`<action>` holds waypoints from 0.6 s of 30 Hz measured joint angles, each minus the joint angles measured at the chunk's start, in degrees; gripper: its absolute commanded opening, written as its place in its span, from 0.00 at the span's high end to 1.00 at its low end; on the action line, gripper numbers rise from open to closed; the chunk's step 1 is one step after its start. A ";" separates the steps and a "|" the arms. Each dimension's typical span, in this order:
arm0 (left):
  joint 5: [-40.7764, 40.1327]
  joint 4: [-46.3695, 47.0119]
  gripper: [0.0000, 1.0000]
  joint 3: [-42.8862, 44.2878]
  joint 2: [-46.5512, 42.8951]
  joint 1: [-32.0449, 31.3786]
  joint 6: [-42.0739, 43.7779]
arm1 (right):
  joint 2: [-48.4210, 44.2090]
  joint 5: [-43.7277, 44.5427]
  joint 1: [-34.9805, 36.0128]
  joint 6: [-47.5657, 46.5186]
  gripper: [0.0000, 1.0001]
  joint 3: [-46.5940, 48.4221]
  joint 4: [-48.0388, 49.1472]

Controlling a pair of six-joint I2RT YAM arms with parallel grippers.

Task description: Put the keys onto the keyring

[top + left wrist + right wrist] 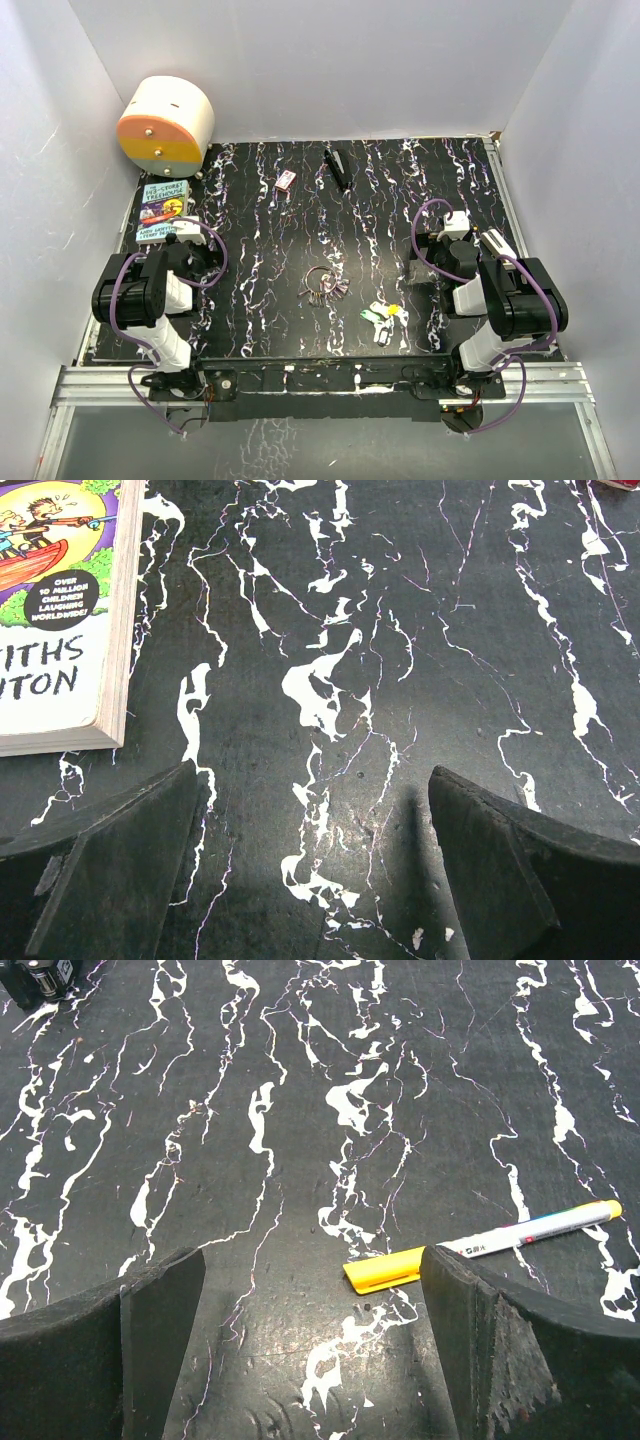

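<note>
In the top view the keyring, a thin silver ring with a bunch of dull grey keys, lies on the black marbled mat near the middle. The keys, tiny ones with green, yellow and white heads, lie in a small cluster to its right, close to the mat's near edge. My left gripper hovers open over bare mat at the left, far from both. My right gripper is open at the right, with only mat and the yellow cap of a pen between its fingers. Neither wrist view shows the keys or the keyring.
A white pen with a yellow cap lies just beyond my right finger. A paperback book lies left of my left gripper. At the back lie a small red-and-white box, a black stick and a cream-and-orange round object.
</note>
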 measured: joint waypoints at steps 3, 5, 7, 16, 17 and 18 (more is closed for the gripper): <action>0.00 0.00 0.03 0.00 0.00 0.00 0.00 | -0.02 0.00 -0.02 0.00 0.02 0.00 -0.02; 0.00 0.00 0.03 0.00 0.00 0.00 -0.02 | 0.00 -0.02 -0.02 0.00 0.02 0.00 -0.02; 0.00 0.00 0.03 0.00 0.00 0.00 0.00 | -0.02 -0.07 -0.02 0.00 0.02 0.00 0.00; 0.00 0.02 0.05 0.00 0.00 0.00 0.00 | -0.02 -0.20 -0.02 0.02 0.02 0.00 0.00; 0.00 0.02 0.05 0.00 0.00 0.00 0.00 | -0.02 -0.13 -0.02 0.04 0.02 0.00 -0.02; 0.00 0.04 0.05 0.00 0.00 0.00 -0.02 | -0.02 0.00 -0.02 0.04 0.03 0.00 -0.02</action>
